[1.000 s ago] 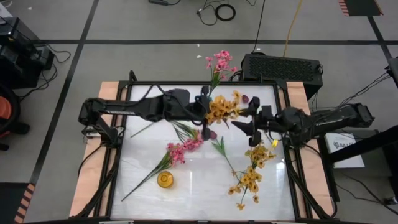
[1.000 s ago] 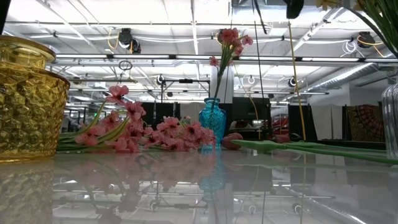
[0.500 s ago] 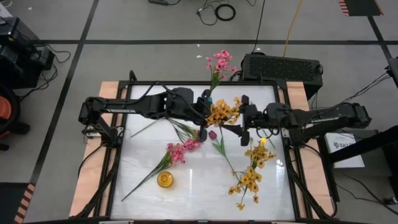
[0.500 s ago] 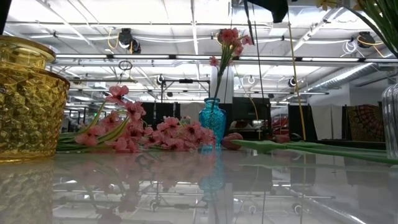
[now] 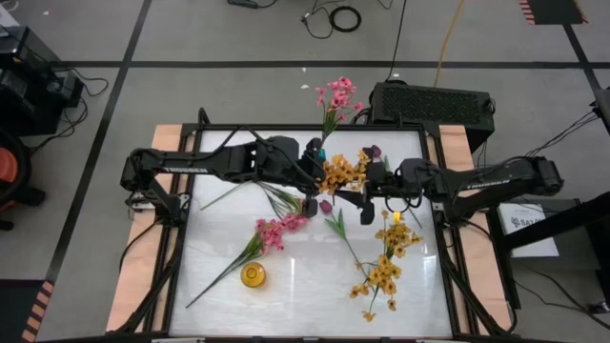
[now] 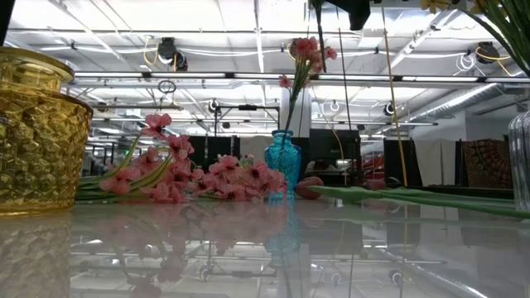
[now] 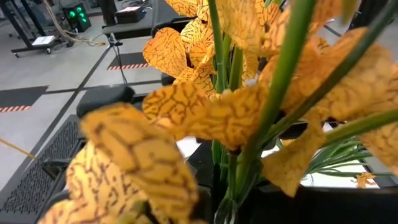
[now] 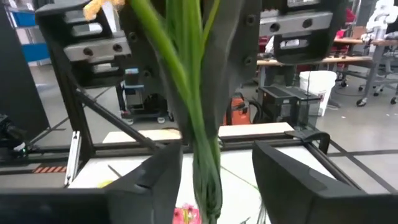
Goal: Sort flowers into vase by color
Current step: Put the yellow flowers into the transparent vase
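Observation:
My left gripper [image 5: 312, 177] is over the table's far middle, shut on a yellow blossom spray [image 5: 341, 171] whose petals fill the left wrist view [image 7: 186, 118]. My right gripper [image 5: 366, 197] faces it from the right, open. Its fingers [image 8: 155, 180] stand on either side of the spray's green stems [image 8: 200, 143], and I see no touch. A pink spray [image 5: 276, 232], a second yellow spray [image 5: 386, 265] and a dark purple tulip bud [image 5: 325, 206] lie flat on the table. Another pink spray [image 6: 305, 54] stands in the blue vase [image 6: 284, 157]. My left gripper holds the yellow spray by its bunched green stems [image 7: 225, 196], just below the blossoms. The blossoms stand out past the fingers toward the right arm. The petals and stems hide the fingers, so the kind of hold does not show.
A yellow glass vase [image 5: 253, 275] stands near the table's near left, large in the low view [image 6: 37, 132]. The edge of a clear vase [image 6: 522, 157] shows at the low view's right. Another purple bud [image 5: 375, 150] lies near the far edge. Green leaves [image 5: 276, 197] lie under the left gripper.
My right gripper has moved toward the table's left, closing in on the yellow spray that the left gripper holds, until its fingers stand around the stems. The left gripper has come down a little and turned slightly, and the flowers on the table have stayed put.

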Controlling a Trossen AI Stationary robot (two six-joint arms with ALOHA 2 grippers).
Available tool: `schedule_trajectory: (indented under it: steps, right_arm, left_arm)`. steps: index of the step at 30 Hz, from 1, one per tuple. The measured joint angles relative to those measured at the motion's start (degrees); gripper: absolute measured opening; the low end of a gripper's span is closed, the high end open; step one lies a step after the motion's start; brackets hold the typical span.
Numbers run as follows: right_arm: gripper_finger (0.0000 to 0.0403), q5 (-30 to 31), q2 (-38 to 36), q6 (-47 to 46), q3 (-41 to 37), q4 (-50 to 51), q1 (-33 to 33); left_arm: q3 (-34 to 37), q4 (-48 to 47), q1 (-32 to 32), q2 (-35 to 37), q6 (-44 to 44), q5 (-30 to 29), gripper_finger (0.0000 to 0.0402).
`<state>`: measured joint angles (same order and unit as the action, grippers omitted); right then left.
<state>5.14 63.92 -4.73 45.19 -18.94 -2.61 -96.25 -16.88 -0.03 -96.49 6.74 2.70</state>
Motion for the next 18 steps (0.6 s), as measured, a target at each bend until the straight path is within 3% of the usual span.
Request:
schedule_trajectory:
  steps: [5, 10, 12, 18]
  right_arm:
    - [0.0119, -1.04, 2.17, -0.44, -0.02, -2.80, 0.75]
    - [0.0025, -1.22, 2.71, -0.50, -0.02, -2.28, 1.04]
    - [0.0011, -1.16, 2.63, -0.51, -0.02, -2.06, 1.04]
    - [0.0007, -1.02, 1.71, -0.59, -0.04, -0.79, 1.07]
  left_arm:
    - [0.00, -0.67, 0.02, -0.63, 0.00, -0.02, 0.0022]
    - [0.00, -1.20, 0.07, -0.62, -0.24, -0.86, 0.0025]
    - [0.00, -1.63, 0.02, -0.58, -0.43, -1.69, 0.0034]
    - [-0.02, -3.36, -0.70, -0.44, -0.44, -1.90, 0.0133]
